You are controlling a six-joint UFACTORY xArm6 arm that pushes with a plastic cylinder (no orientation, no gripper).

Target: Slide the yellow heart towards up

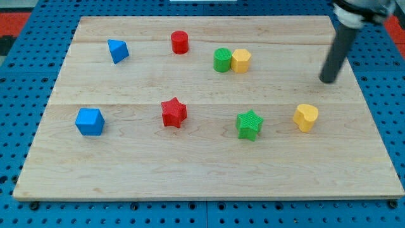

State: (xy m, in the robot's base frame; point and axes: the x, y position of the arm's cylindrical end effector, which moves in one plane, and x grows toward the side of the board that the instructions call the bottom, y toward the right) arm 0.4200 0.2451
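Camera view
Tool: my tip (328, 80) is a bare rod end with no jaws to spread or pinch, touching no block.
Yellow heart (305, 117): below my tip and slightly to the view's left, near but apart.
Key relation: the heart must go toward the view's top, yet my tip sits on that side; judged, I must circle round to its lower edge first.
Heart's path: bare wooden board (190, 171) above it.
Other blocks from my tip: green star (249, 124) down-left; yellow hexagon (241, 60) touching green cylinder (222, 60), left.
Containers: none visible.
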